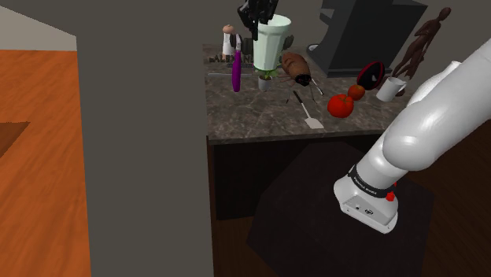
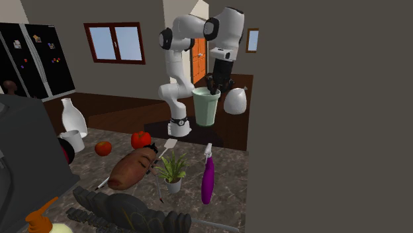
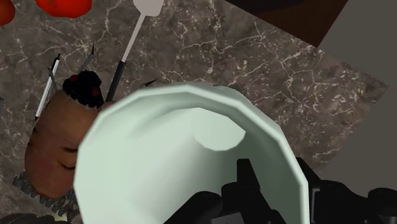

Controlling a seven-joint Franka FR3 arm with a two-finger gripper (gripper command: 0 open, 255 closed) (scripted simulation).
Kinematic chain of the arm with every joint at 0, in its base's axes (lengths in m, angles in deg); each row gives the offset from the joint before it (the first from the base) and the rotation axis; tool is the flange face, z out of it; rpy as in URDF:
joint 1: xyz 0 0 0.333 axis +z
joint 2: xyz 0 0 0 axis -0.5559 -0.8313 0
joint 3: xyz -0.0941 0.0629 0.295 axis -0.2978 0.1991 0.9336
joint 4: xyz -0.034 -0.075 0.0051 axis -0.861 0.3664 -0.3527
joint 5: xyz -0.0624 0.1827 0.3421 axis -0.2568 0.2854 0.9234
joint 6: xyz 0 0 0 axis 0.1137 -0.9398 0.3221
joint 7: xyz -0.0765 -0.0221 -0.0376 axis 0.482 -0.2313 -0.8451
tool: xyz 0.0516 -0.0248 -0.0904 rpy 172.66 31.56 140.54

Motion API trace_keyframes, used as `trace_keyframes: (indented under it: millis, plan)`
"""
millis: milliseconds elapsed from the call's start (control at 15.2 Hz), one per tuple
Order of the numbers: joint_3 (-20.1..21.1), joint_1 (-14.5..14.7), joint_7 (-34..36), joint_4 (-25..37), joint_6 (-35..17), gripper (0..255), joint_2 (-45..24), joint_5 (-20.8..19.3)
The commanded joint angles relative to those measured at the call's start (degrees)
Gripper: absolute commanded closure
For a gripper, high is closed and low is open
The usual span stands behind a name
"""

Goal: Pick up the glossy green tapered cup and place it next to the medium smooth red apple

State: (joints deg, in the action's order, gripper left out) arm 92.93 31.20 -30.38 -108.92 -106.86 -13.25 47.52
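My pincer (image 2: 213, 88) was clamped on the rim of the pale green tapered cup (image 2: 206, 109), holding it upright in the air above the marbled table (image 1: 260, 120).

Pale mint-green cup (image 1: 271, 47), all-black gripper (image 2: 212, 87), dark grey-brown marble countertop (image 3: 273, 70) with white veining, bright red fruit (image 1: 340, 105), smaller orange-red fruit (image 1: 356, 91), purple spray bottle (image 2: 208, 179), white-bladed spatula (image 1: 313, 120) with black handle, orange wood-grain floor (image 1: 39, 157)
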Motion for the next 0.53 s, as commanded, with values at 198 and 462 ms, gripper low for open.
trace_keyframes:
  millis: [198,462]
  plan:
    - [-4.2,-2.7,-6.9,-5.6,-1.5,255,5.3,0.0]
    - [-7.8,-4.7,-12.4,-8.9,-2.8,255,8.3,-0.7]
